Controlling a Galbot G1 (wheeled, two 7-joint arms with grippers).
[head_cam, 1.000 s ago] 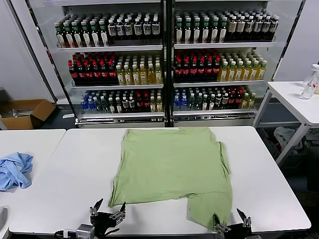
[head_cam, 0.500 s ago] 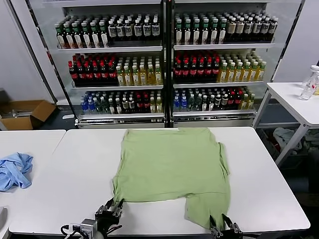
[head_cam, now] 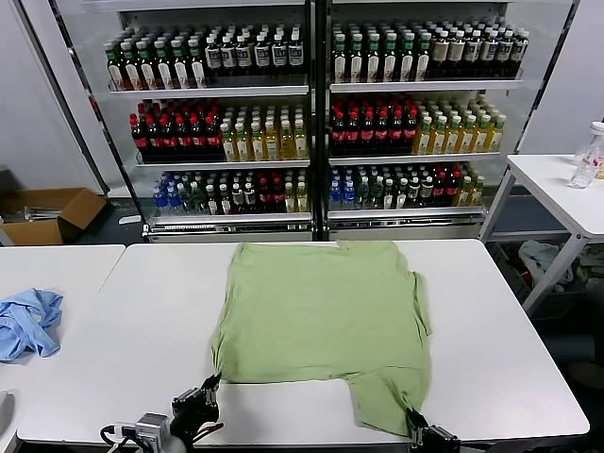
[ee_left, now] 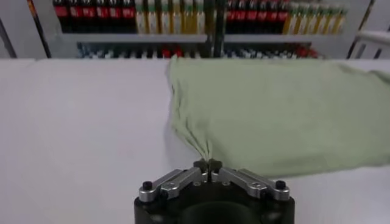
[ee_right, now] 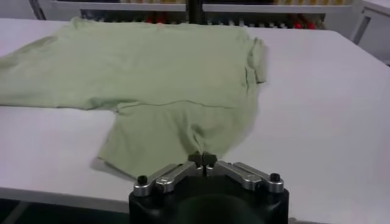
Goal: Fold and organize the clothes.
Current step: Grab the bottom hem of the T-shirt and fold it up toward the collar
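Both hands pinch shirt near edge, left hand corner, right hand hem.

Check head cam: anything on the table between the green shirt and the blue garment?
Nothing: bare white table lies between the green shirt and blue garment, crossed by one table seam.

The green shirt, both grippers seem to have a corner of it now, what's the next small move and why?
Probably lift both corners slightly and carry them toward the far edge to start a fold. The left gripper is shut on the near left corner of the green shirt, the right gripper on the near right flap, and the shirt lies flat on the table.
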